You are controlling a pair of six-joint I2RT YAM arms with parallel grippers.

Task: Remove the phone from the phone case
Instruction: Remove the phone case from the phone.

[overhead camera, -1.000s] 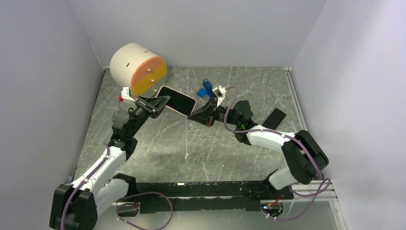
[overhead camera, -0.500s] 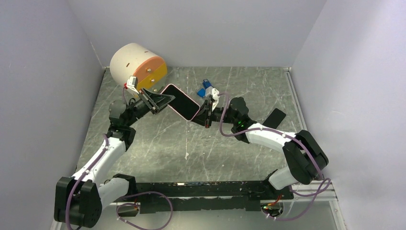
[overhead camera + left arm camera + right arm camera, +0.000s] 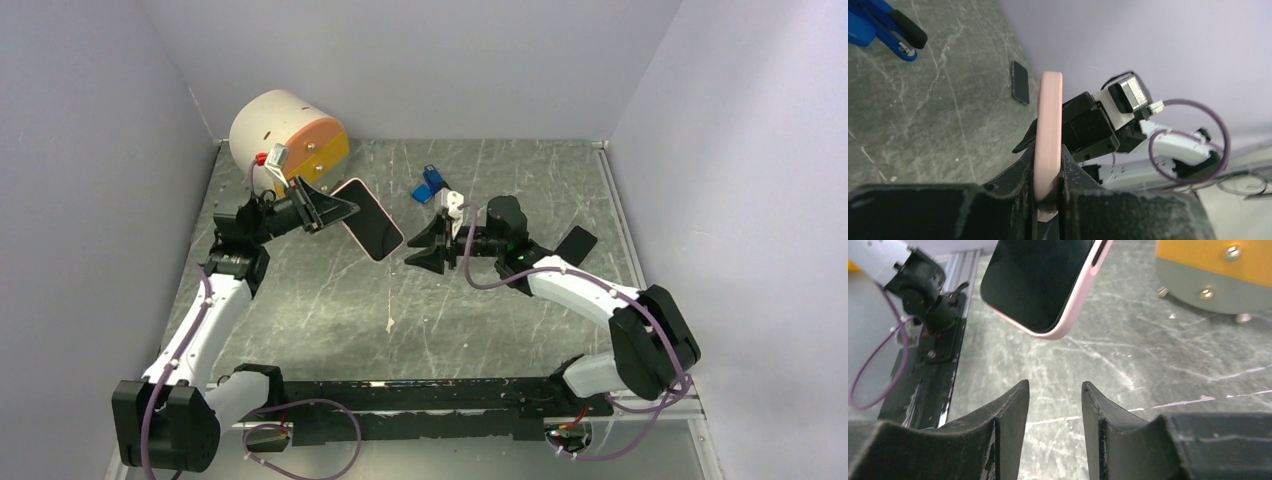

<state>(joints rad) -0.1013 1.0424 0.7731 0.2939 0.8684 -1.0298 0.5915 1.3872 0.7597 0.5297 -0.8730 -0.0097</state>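
Above the grey table (image 3: 400,300), near the orange-faced drum (image 3: 285,135), the left gripper (image 3: 333,208) is clamped on the pink phone case (image 3: 1049,125), held aloft with the phone (image 3: 1043,280) apparently inside. The right gripper (image 3: 425,245) sits just beside it, fingers apart, touching nothing.

Cased phone (image 3: 367,220) right of drum (image 3: 280,135), left of clip (image 3: 430,184)
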